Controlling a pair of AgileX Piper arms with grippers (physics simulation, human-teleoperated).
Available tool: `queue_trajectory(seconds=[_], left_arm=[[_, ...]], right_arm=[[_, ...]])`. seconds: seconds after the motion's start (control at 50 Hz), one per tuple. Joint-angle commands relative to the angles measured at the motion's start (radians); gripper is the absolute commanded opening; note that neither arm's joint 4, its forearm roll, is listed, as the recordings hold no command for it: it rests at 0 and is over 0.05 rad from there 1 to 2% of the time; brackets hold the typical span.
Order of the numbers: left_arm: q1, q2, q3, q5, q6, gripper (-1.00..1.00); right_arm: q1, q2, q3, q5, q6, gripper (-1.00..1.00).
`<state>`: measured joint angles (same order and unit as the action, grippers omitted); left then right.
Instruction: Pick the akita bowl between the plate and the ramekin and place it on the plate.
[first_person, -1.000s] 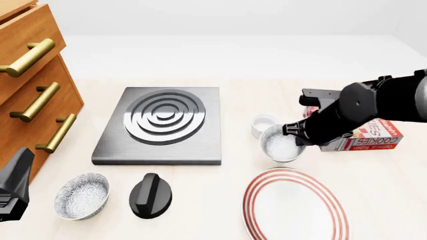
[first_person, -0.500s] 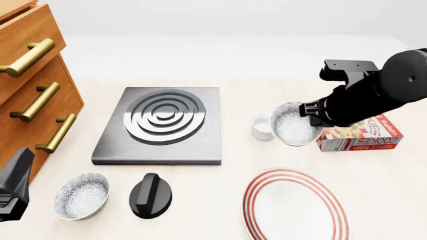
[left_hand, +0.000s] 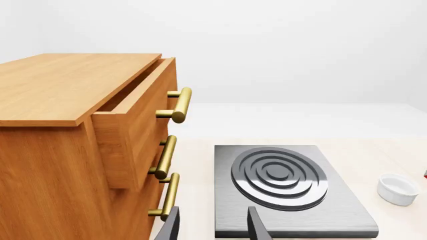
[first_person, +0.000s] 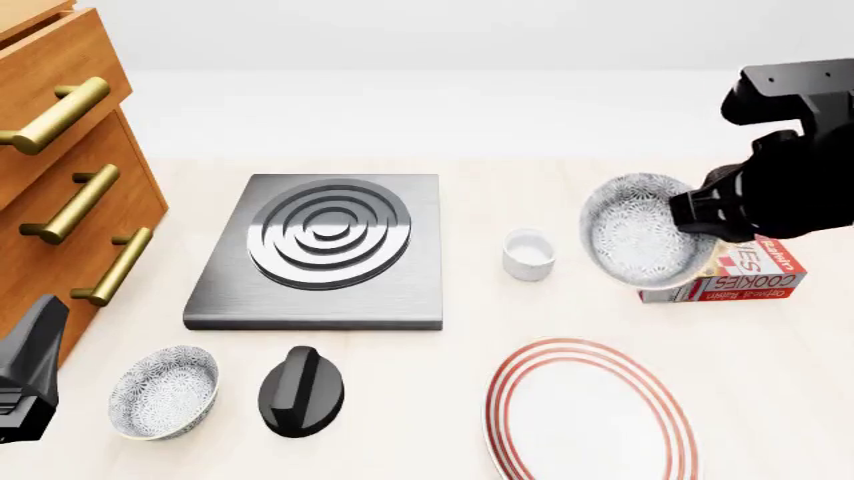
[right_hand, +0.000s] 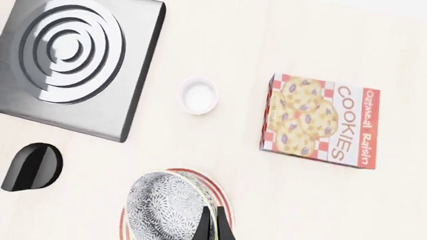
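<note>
Two bowls | right pincer (first_person: 694, 222) grips akita bowl (first_person: 641, 237) | left pincer (left_hand: 212, 226) wide

- Akita bowl (right_hand: 167, 207) pinched at its rim by the right gripper (right_hand: 211, 225), hanging over the plate (right_hand: 220, 202), which it mostly hides.
- Ramekin (right_hand: 198, 95) just beside the stove plate (right_hand: 70, 60).
- Cookie box (right_hand: 320, 120) further off.
- Black knob (right_hand: 30, 166) near the stove plate's corner.

wooden drawer cabinet (first_person: 60, 150) | hob plate (first_person: 324, 248) | black knob (first_person: 300, 391) | cookie box (first_person: 731, 272) | second speckled bowl (first_person: 163, 391)
</note>
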<state>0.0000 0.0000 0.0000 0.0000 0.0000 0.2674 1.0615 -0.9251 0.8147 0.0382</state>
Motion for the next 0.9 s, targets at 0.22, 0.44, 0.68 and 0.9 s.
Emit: queue_trajectory(seconds=[0.22,0.44,0.68,0.9], left_arm=[[0.000,0.000,0.000,0.000,0.000,1.00],[0.000,0.000,0.000,0.000,0.000,1.00],[0.000,0.000,0.000,0.000,0.000,1.00],[0.000,0.000,0.000,0.000,0.000,1.00]], right_arm=[[0.089,-0.014,0.073,-0.011,-0.052,-1.00],[0.132,0.002,0.141,-0.036,-0.062,-1.00],[0.112,0.003,0.204,-0.048,-0.106,-1.00],[0.115,0.039,0.285,-0.108,-0.136,-1.00]])
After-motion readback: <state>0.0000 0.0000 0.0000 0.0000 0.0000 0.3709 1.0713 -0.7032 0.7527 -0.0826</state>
